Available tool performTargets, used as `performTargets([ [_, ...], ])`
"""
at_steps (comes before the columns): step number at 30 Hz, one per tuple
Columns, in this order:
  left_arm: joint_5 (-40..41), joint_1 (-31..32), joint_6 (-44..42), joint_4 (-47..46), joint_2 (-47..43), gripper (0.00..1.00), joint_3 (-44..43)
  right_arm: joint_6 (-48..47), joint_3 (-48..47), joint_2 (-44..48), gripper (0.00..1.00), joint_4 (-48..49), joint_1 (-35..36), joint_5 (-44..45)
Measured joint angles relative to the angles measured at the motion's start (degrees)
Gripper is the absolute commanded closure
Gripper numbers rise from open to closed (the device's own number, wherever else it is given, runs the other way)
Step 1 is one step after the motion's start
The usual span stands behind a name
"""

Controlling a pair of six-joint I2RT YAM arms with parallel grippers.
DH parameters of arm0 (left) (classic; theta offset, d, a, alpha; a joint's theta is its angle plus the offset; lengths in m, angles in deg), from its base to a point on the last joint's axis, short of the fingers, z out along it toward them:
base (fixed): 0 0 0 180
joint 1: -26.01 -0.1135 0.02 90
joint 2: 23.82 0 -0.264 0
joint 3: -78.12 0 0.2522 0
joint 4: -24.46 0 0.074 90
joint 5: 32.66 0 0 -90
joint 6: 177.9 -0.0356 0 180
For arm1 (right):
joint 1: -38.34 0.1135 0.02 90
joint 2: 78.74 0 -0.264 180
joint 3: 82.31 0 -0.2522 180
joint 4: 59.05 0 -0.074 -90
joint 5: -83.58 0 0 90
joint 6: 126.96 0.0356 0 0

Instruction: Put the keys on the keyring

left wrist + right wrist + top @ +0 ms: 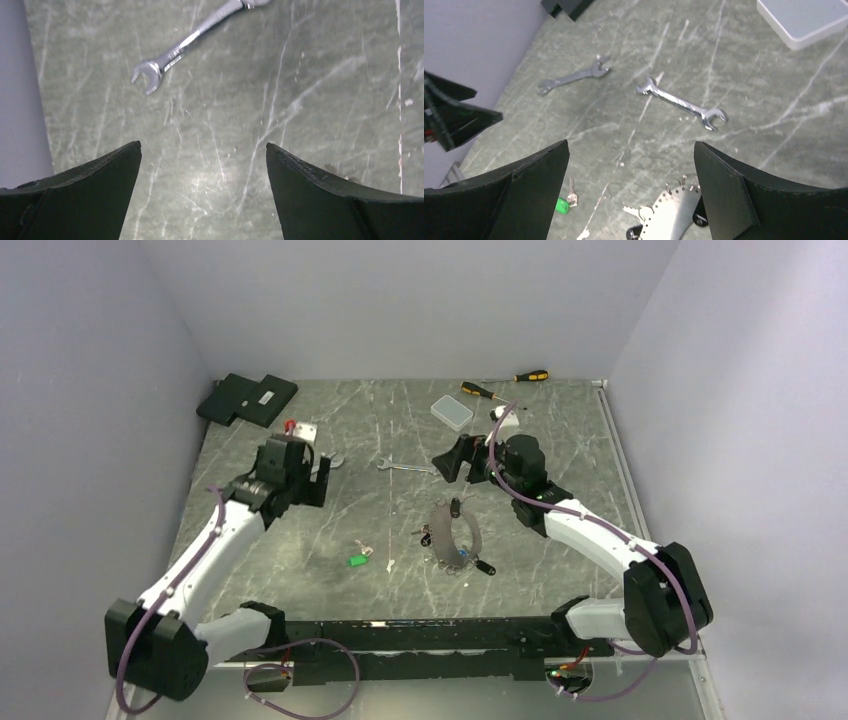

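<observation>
Nearest the lens: right gripper (631, 150), jaws spread wide, nothing between them, poised over the table (744, 100). Flat on the table, at the lower edge of the right wrist view beside the right finger, untouched: keyring (671, 210). Clustered at its rim: small keys (634, 212). Apart from it, near the left finger: green-tagged key (561, 205). In the top view, keyring placed nearer the arm bases than the right gripper, between both arms. Well apart from the keyring: left gripper (202, 147), jaws wide, empty, over bare table, one spanner (175, 50) ahead.
</observation>
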Motion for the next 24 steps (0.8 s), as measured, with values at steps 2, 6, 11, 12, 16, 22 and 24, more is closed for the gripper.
performTargets([
  [2, -1.2, 0.0, 0.6, -0.8, -4.4, 0.03, 4.9, -0.1, 0.3, 0.0, 0.00, -1.9, 0.1, 0.5],
  [6, -4.9, 0.0, 0.9, -2.2, -9.9, 0.06, 8.3, -1.9, -0.5, 0.0, 0.00, -9.0, 0.2, 1.0],
  [11, -9.0, 0.0, 1.4, -4.2, -9.2, 0.09, 7.1, -4.6, -1.7, 0.0, 0.00, -16.7, 0.7, 1.1],
  [12, -9.2, 0.0, 1.4, -4.3, -8.9, 0.11, 7.0, -4.9, -1.8, 0.0, 0.00, -17.5, 1.0, 1.2],
  [16, -9.5, 0.0, 1.9, -4.2, -8.5, 0.14, 6.8, -7.2, -1.9, -0.1, 0.00, -20.3, 4.2, 2.5],
  [22, -9.6, 0.6, 2.2, -4.2, -8.5, 0.20, 6.7, -9.0, -4.6, -3.5, 0.01, -22.7, 10.9, 4.4],
  [24, -9.6, 0.8, 2.2, -4.2, -8.5, 0.21, 6.7, -9.6, -5.6, -5.2, 0.01, -23.1, 12.8, 4.8],
])
